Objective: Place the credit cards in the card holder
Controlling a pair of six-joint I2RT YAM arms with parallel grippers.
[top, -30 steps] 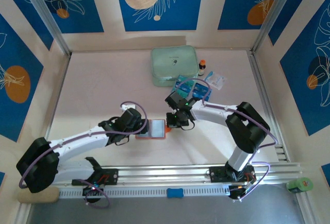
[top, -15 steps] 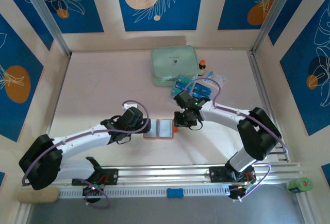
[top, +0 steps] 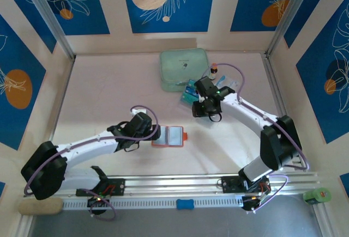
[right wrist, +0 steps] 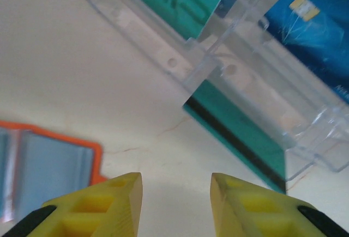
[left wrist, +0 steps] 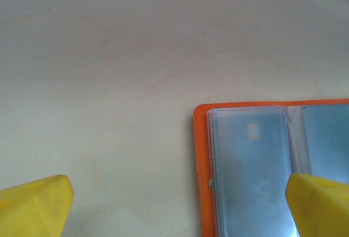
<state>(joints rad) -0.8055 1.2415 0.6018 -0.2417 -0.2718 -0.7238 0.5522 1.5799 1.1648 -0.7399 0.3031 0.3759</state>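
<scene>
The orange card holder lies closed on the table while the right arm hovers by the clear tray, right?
Not closed: the left wrist view shows the orange card holder lies open on the table, while the right arm hovers by the clear tray.

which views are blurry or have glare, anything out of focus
Left wrist: the card holder is fairly sharp, the left fingertips blurred. Right wrist: the clear tray shows a pale sheen, the right fingertips soft. Top external: sharp, evenly lit, soft shadows on the table.
</scene>
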